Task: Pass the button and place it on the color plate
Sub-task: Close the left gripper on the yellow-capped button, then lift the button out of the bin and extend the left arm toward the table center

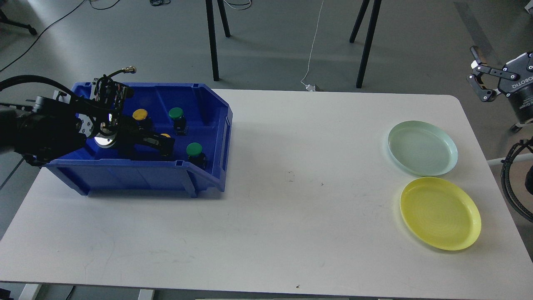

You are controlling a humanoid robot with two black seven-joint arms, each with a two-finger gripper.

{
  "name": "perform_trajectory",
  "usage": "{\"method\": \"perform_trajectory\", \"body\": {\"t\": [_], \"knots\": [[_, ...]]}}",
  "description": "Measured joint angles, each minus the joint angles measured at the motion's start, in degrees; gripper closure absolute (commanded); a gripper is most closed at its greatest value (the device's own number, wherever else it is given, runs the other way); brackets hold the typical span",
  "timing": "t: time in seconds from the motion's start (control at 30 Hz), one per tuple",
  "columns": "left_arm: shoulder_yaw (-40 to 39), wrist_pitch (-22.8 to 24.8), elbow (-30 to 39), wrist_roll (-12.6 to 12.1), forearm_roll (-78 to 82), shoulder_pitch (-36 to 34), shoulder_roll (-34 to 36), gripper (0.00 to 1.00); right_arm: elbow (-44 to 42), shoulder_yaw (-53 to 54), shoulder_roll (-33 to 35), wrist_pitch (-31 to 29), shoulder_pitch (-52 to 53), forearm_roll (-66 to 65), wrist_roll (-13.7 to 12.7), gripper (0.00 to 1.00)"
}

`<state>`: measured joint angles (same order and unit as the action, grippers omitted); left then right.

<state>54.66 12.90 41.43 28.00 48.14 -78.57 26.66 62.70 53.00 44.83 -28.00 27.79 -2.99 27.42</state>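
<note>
Left arm comes in from the left edge and reaches into the blue bin (216, 137) on the table's left side. Left gripper (164, 143) sits low inside the bin, fingers dark against the dark button bases, closed around a yellow button (165, 136) of which only a sliver of cap shows. Can't fully separate the two fingers, but they look clamped on it. Another yellow button (140, 114) stands behind the gripper, toward the back wall. Two green buttons in the bin too: one (176, 113) near the back, one (194, 149) near the front wall, just right of the gripper. White table (291, 208), middle bare. On the right side, pale green plate (422, 148) farther back, yellow plate (440, 213) nearer, close together, rims touching. Right gripper (479, 79) hangs off the table's far right corner, above the floor, fingers apart, holding nothing.
</note>
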Motion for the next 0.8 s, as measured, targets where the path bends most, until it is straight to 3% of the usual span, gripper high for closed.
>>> {"method": "perform_trajectory", "body": {"t": [0.27,0.47,0.67,0.8], "knots": [[-0.09,-1.21,0.33,0.00,0.21,-1.36,1.35,0.97,-0.03,0.00,0.00,0.00,-0.02,0.00,0.00,0.01],[-1.92,-0.16,4.00,0.01,0.50,-7.09,6.59,0.97,-0.03,0.00,0.00,0.00,-0.02,0.00,0.00,0.01],[-4.82,5.07,14.72,0.00,0.90,-20.97,15.67,0.97,-0.03,0.00,-0.06,0.00,-0.02,0.00,0.00,0.01],[-15.93,12.70,21.31,0.00,0.13,-27.26,23.30,0.97,-0.03,0.00,-0.53,0.00,-0.02,0.00,0.00,0.01]]}}
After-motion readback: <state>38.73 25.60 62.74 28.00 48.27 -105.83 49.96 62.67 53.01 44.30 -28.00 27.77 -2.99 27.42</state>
